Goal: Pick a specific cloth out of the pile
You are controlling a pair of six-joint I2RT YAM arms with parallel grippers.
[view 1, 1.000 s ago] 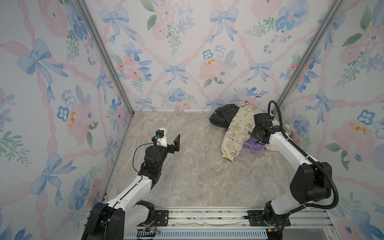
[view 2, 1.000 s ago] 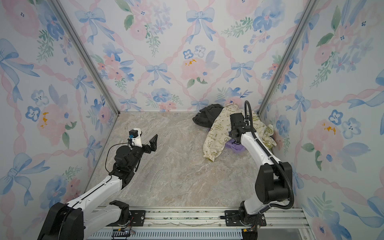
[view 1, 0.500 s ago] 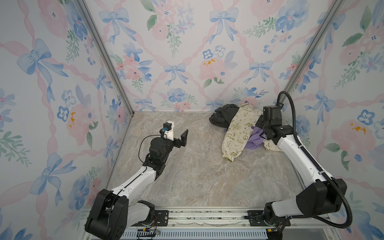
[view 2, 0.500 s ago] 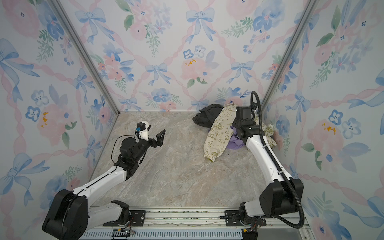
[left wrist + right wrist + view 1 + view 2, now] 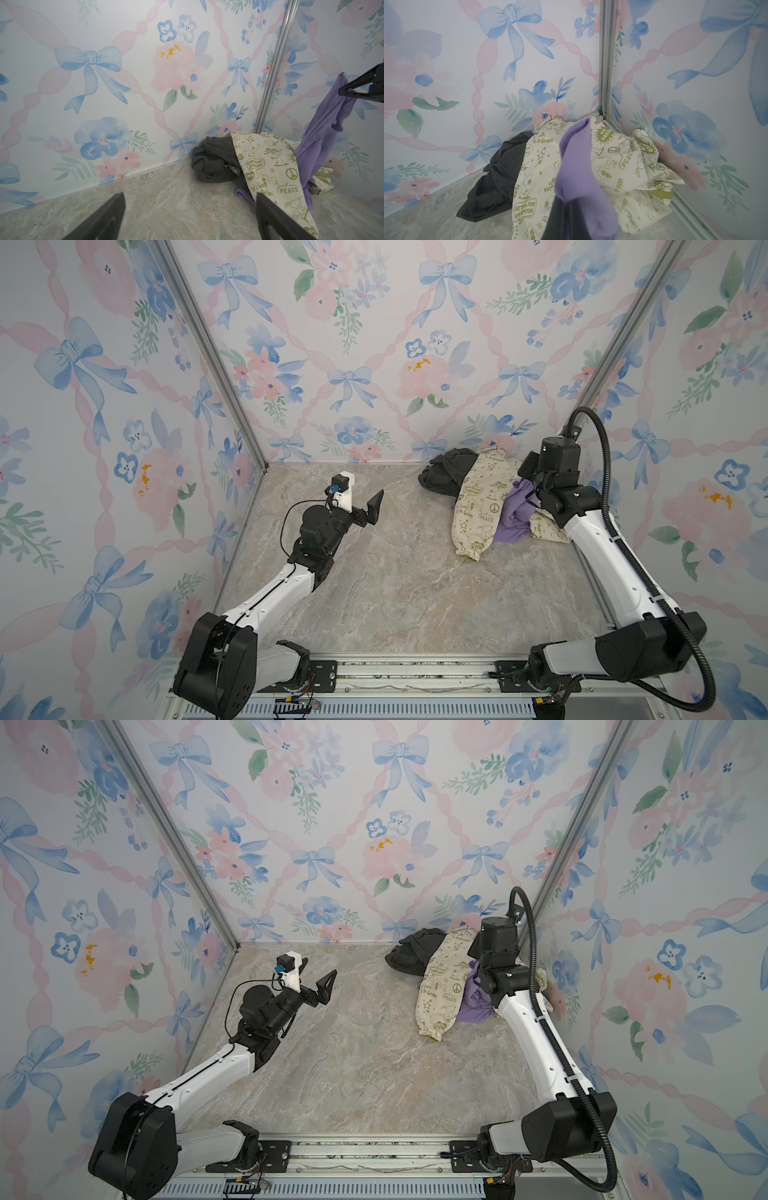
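The pile (image 5: 478,497) lies in the back right corner: a cream garment with olive prints (image 5: 478,510), a dark grey one (image 5: 444,477) and the lavender cloth (image 5: 515,514). My right gripper (image 5: 564,205) is shut on a fold of the lavender cloth (image 5: 577,166) and holds it up above the heap. In the left wrist view the cloth (image 5: 324,133) hangs stretched from that gripper down to the pile, its lower end under the cream garment. My left gripper (image 5: 365,499) is open and empty, raised over the floor left of the pile and pointing toward it.
Floral walls close in the floor on three sides, with a metal corner post (image 5: 604,62) right behind the pile. A metal rail (image 5: 415,672) with both arm bases runs along the front edge. The marbled floor (image 5: 395,585) lies between the arms.
My right gripper has lifted up and back with the lavender cloth, drawing it out of the pile. My left arm has reached further forward and right, toward the pile, still open.
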